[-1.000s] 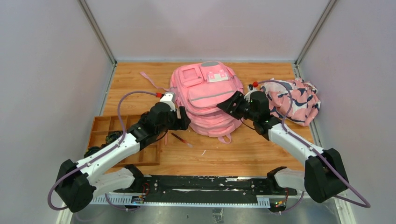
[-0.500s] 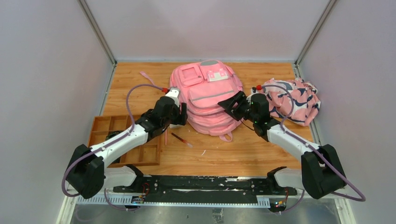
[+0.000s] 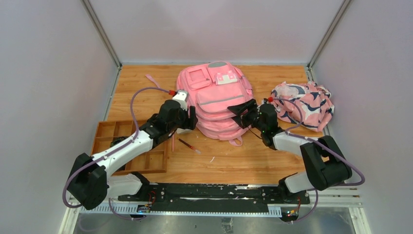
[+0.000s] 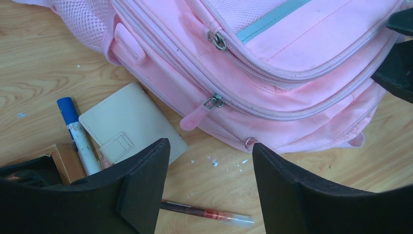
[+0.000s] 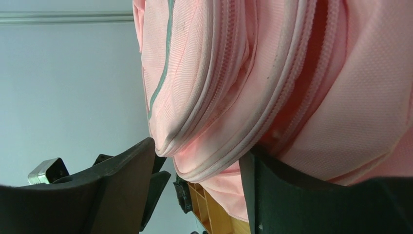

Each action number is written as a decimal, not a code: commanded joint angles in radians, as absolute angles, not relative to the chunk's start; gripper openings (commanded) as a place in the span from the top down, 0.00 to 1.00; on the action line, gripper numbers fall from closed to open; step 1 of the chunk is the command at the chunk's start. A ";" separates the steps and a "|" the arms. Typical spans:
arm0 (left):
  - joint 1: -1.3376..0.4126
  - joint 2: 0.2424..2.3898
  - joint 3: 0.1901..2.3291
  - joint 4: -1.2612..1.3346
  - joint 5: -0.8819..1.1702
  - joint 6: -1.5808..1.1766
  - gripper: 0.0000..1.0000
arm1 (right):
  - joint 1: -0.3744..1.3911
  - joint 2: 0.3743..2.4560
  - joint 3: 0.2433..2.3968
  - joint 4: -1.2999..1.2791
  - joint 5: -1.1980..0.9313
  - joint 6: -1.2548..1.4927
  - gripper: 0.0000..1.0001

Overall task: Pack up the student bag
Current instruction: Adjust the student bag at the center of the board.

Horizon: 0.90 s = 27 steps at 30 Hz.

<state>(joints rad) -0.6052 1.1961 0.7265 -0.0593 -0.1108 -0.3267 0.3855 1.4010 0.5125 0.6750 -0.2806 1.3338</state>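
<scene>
the student bag (image 3: pixel 216 105) lies mid-worktop (image 3: pixel 272 156) toward the far edge, its long axis running far to near. our left claw (image 4: pixel 209 146), spread and empty, hovers at its near-left corner with the zipper pull (image 4: pixel 197 116) just ahead. our right claw (image 5: pixel 197 148), also spread, straddles its near-right edge.

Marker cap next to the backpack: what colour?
Blue. The marker cap shows best in the left wrist view.
</scene>
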 commanded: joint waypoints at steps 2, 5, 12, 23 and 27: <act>-0.603 1.182 0.749 -0.031 -0.077 -0.317 0.30 | 0.338 1.466 0.500 0.851 -0.286 1.397 0.34; -0.601 1.185 0.761 -0.064 -0.046 -0.312 0.31 | 0.284 1.527 0.515 0.960 -0.336 1.457 0.35; -0.603 1.203 0.769 -0.075 -0.029 -0.347 0.31 | 0.233 1.724 0.609 1.137 -0.422 1.542 0.76; -0.521 1.363 0.836 0.045 0.004 -0.450 0.30 | 0.247 1.315 0.486 0.758 -0.419 1.250 1.00; -0.509 1.457 0.892 0.084 0.104 -0.485 0.30 | 0.309 1.062 0.470 0.422 -0.376 1.099 1.00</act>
